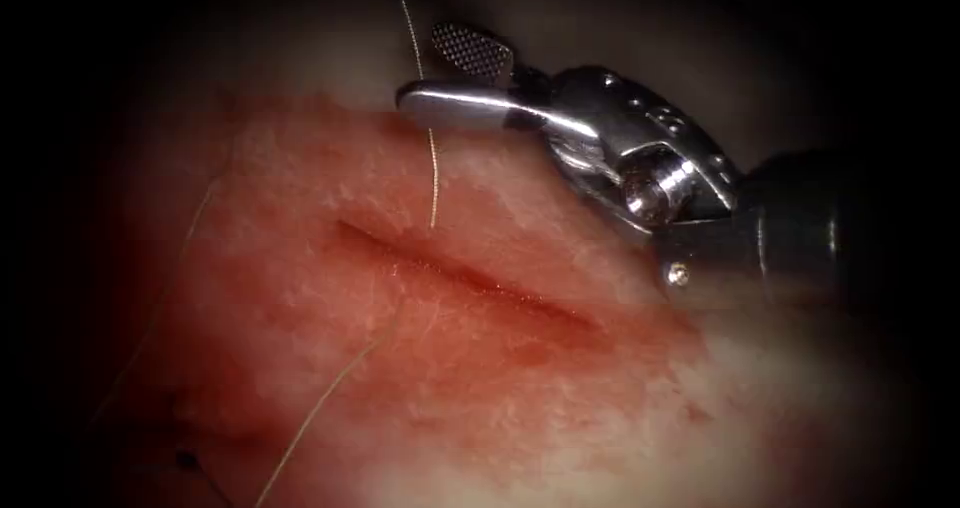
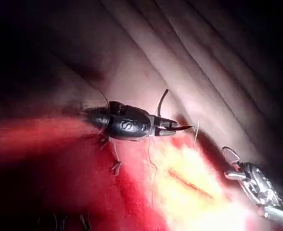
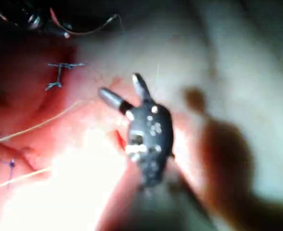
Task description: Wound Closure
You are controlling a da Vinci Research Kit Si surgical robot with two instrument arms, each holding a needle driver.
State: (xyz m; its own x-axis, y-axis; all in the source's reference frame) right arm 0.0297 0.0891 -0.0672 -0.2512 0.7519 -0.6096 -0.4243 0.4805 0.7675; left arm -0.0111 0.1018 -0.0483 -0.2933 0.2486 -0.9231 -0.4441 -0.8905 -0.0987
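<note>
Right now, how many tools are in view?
2. Right arm's tool, jaws open and empty, near the cut's left end, thread beside it. Left arm's tool holds the curved needle clear of the tissue.

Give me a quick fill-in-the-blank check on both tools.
1. The right tool has its jaws ___ and holds nothing.
2. The left tool holds the ___, off the tissue; where along its curve is unclear.
3. In the endoscope view the cut lies ___ the right tool.
Missing words: open; needle; below.

Thin needle — curved, in left tool's jaws.
</note>
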